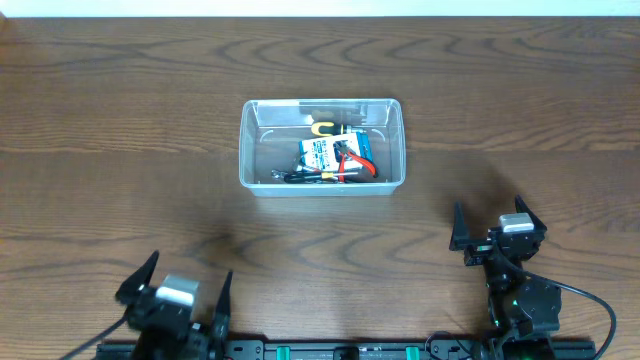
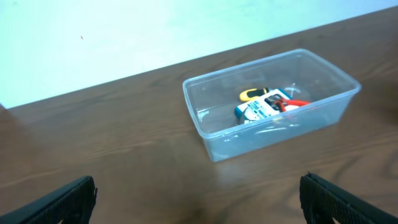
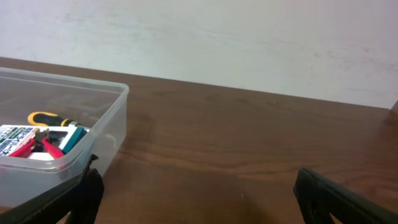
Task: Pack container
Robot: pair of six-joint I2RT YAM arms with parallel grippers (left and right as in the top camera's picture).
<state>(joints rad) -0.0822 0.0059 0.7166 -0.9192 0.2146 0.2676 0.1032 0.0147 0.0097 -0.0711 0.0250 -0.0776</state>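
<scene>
The clear plastic container (image 1: 252, 150) sits on the wooden table at the middle. It also shows in the left wrist view (image 2: 205, 134) and the right wrist view (image 3: 109, 121). Inside lie a white and blue packet (image 1: 322, 152), red-handled pliers (image 1: 356, 164), a yellow-handled tool (image 1: 322, 126) and a black tool (image 1: 300, 178). My left gripper (image 1: 176, 282) is open and empty near the front left edge. My right gripper (image 1: 495, 222) is open and empty at the front right, apart from the container.
A pale wall (image 3: 249, 37) runs behind the table's far edge. The arm bases (image 1: 340, 350) stand along the front edge.
</scene>
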